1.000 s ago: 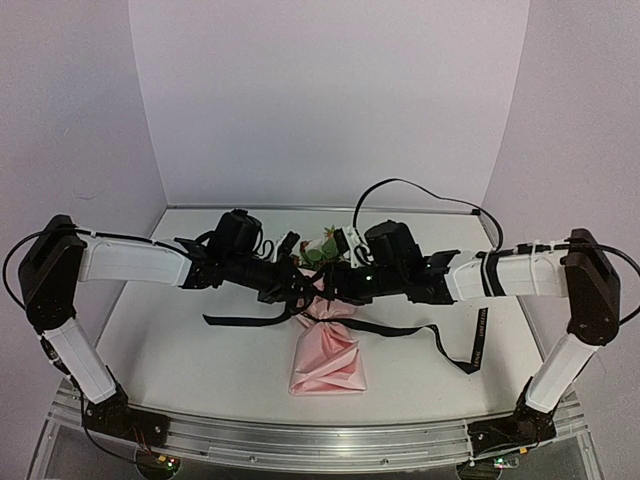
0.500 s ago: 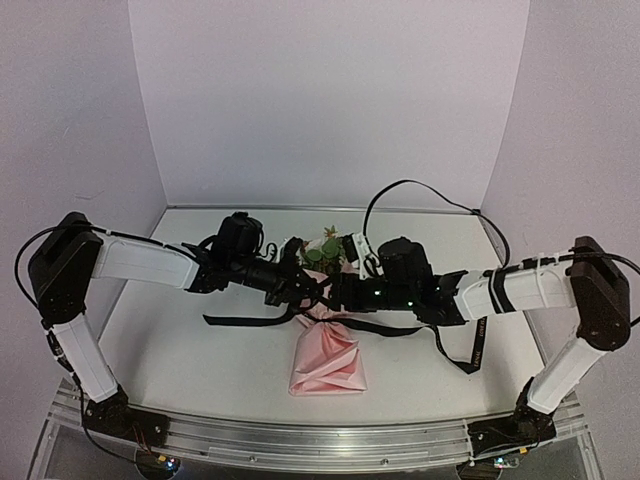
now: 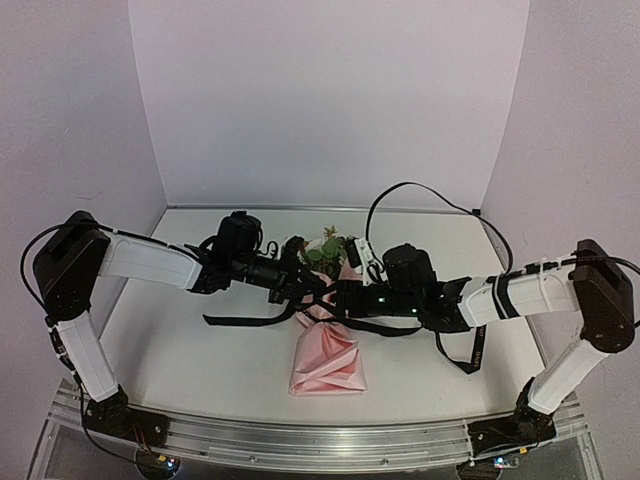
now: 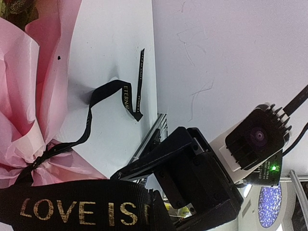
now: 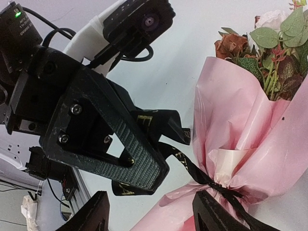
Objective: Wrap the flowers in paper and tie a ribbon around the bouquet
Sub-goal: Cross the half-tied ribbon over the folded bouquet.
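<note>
We pinch the ribbon (image 4: pixel 82 211) in our left jaws beside the bouquet (image 5: pixel 231 125) on the counter (image 3: pixel 180 350); our right jaws gape wide.

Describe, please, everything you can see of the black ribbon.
The ribbon is narrow, black and floppy, printed with gold capitals; "LOVE IS" reads on one stretch. It is cinched round the waist of the pink paper, gathering it. One strand runs to the shut left gripper, which seems to pinch it; a loose tail curls on the white table.
</note>
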Robot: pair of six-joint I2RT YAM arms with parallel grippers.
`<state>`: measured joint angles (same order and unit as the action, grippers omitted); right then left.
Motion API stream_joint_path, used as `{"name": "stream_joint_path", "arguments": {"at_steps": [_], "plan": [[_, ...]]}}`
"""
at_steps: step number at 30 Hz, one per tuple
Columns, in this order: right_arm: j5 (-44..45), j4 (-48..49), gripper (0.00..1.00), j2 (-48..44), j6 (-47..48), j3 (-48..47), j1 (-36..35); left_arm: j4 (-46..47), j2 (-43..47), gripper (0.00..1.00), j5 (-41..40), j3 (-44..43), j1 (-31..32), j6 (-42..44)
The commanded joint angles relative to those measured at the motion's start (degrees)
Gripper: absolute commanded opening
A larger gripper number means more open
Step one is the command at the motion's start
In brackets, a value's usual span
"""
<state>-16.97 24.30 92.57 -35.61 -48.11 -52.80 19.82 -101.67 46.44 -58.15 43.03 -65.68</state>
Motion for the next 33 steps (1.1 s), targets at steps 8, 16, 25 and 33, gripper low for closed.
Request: {"name": "stream_joint_path", "arguments": {"at_steps": [8,16,25,33], "plan": [[-0.4,2.4,0.51,3.8,0.7,-5.4,-0.7,4.9,-1.1,0.00,2.2,-0.3,-0.5,-2.4],[0.3,0.3,0.34,3.5,0.2,-5.1,-0.8,5.9,-0.9,0.00,2.2,0.7,-0.7,-2.8],[-0.2,-8.7,0.00,1.9,2.3,-6.8,-1.0,7.0,-0.9,0.00,2.6,1.1,-0.9,-2.6],[1.4,-12.4,0.00,-0.3,2.6,-6.3,-1.4,3.6,0.9,0.17,2.2,1.5,-1.0,1.1]]}}
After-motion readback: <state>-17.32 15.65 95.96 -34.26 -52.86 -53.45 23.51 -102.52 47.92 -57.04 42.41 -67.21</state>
